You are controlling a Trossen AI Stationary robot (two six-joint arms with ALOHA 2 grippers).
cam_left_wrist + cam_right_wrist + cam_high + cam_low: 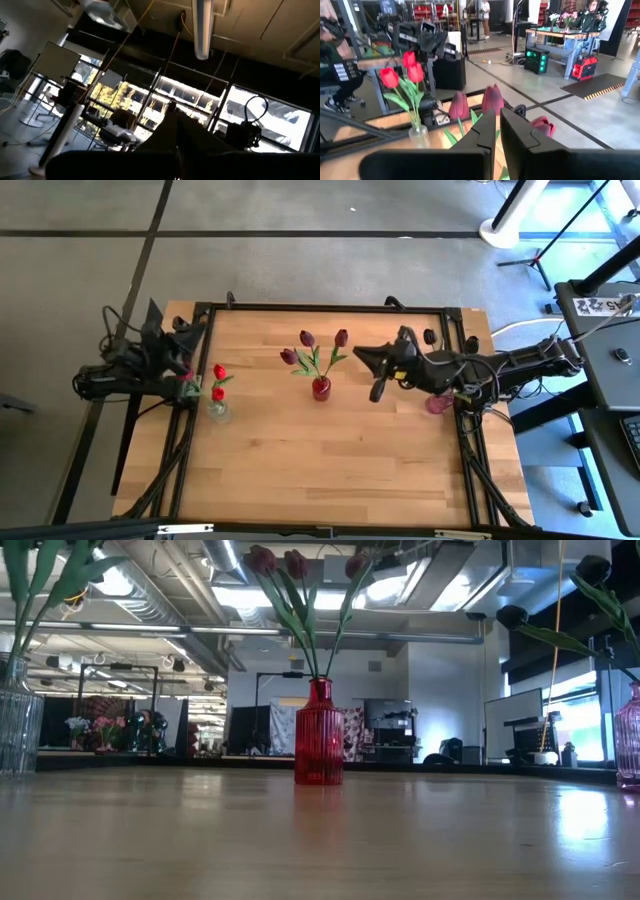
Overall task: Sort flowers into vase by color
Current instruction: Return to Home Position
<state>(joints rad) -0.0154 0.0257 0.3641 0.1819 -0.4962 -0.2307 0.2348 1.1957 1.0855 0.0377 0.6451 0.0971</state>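
Three maroon-purple flowers (307, 339) stand with their stems in a red ribbed vase (321, 388) at mid-table. Red flowers (218, 372) stand in a clear glass vase (217, 410) near the left edge. A pink vase (438, 403) at the right edge lies partly under my right arm, and in the low view it holds near-black flowers (514, 616). My right gripper (358, 353) hovers shut, pointing level at the maroon heads (492, 99), with nothing between its fingers. My left gripper (176, 122) is shut and tipped upward, folded back at the table's left edge.
A black frame (320, 308) runs around the wooden tabletop. Bare wood lies along the near half of the table (330, 470). Beyond the table there are desks, stands and cables, and a seated person (592, 10) is far off.
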